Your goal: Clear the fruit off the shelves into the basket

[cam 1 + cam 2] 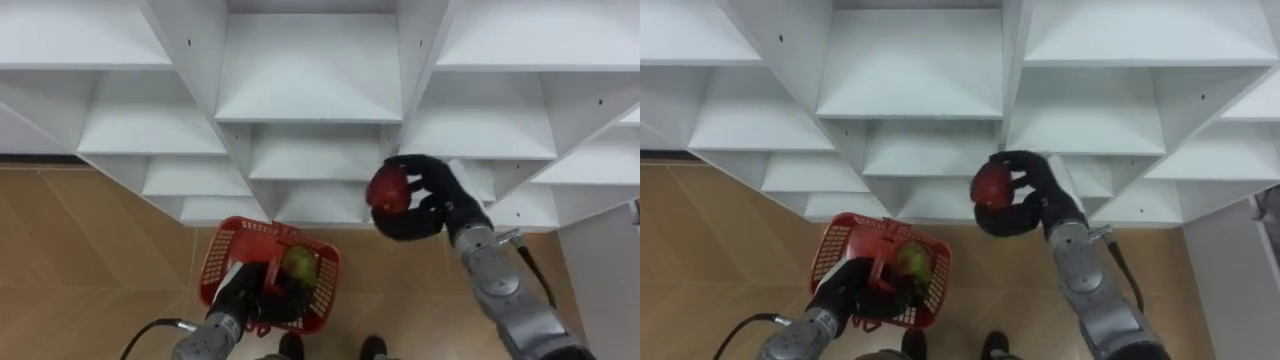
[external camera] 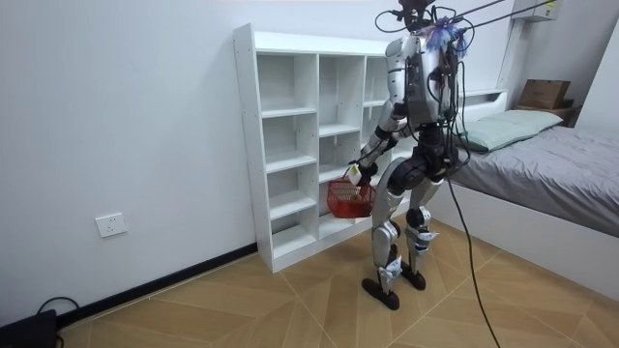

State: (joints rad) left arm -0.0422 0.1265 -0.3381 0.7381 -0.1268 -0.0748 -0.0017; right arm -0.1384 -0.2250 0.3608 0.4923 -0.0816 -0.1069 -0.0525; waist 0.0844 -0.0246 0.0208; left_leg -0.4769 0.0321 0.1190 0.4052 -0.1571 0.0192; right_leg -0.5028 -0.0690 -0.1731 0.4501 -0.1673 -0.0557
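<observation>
**Red apple in the right hand, in front of the closet's lower shelves**

The red apple [image 1: 389, 190] sits in the right hand [image 1: 432, 212], whose dark fingers and thumb curl round it from the side and below. It is round, deep red and slightly glossy. Hand and fruit hang just in front of the front edge of a lower shelf, where the closet's middle column meets its right one.

Lower and to the robot's left, the left hand [image 1: 252, 292] is closed round the handle of a red basket [image 1: 222, 250] with open lattice walls. One greenish fruit [image 1: 298, 264] with a faint red blush lies inside, towards the basket's right side. The basket hangs over the floor, near the closet's bottom edge.

The closet [image 1: 310, 70] is a white unit of open square compartments in several columns. The floor [image 1: 90, 260] below is light wood laid in a herringbone pattern. In the room view the robot stands facing the closet, bent a little forward, with a bed [image 2: 556, 169] in grey covers behind it and a pale wall [image 2: 116, 97] with a socket [image 2: 111, 225] to the room view's left.
</observation>
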